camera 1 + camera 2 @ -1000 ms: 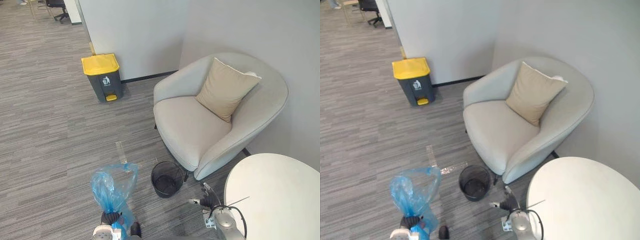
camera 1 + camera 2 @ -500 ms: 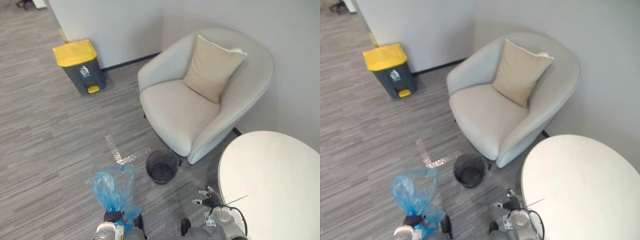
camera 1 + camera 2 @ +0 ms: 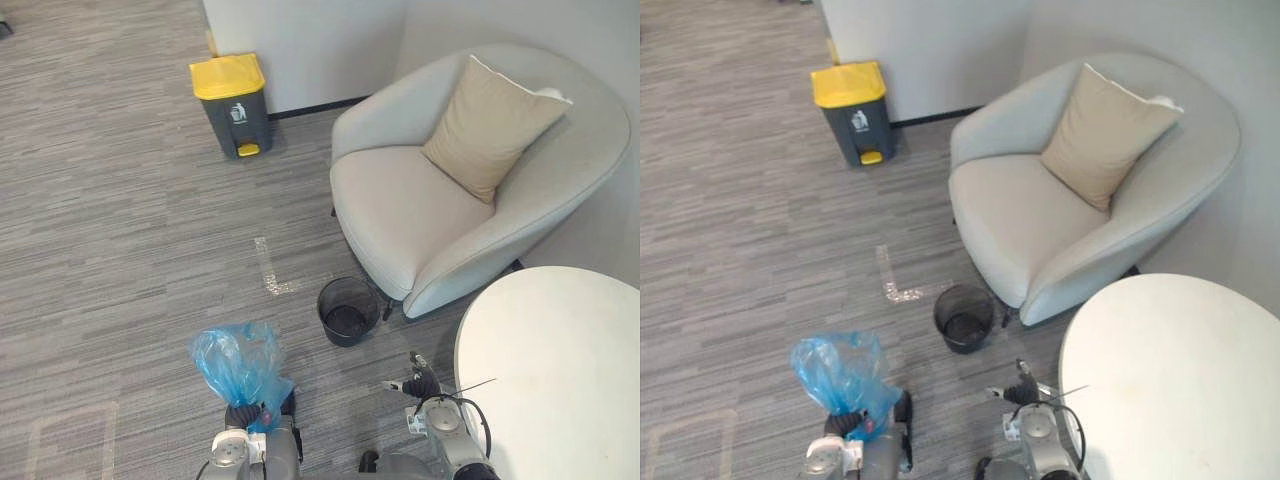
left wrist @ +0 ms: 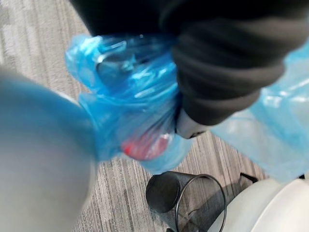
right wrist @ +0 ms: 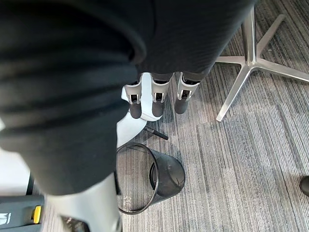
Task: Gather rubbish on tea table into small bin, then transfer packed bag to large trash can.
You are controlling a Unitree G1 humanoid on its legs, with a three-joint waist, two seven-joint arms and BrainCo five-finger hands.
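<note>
Grey striped carpet (image 3: 120, 200) covers the room. On it stand an armchair (image 3: 420, 220) with a tan cushion (image 3: 490, 125) and, beside it, a round white tabletop (image 3: 560, 370).

1. Change: the whole view has shifted over the last second, so I read this as camera motion. The furniture has not moved. The bag has stayed in the same grip throughout.
2. Meaning: I judge the gathering stage complete, because the tabletop shows no rubbish and the small bin (image 3: 347, 311) by the armchair has no liner. Transfer is the step in hand.
3. Target: the trash can (image 3: 232, 105), dark with a yellow lid, stands by the far wall, well apart from the bag.
4. Bag (image 3: 235, 365): thin translucent blue plastic, crumpled and puffed up above the grip. A red item (image 4: 145, 147) shows through it.
5. Left robot hand (image 3: 240, 414): clenched round the bag's gathered neck.
6. Right robot hand (image 5: 154, 104): fingers straight, holding nothing, above the floor near the small bin.
</note>
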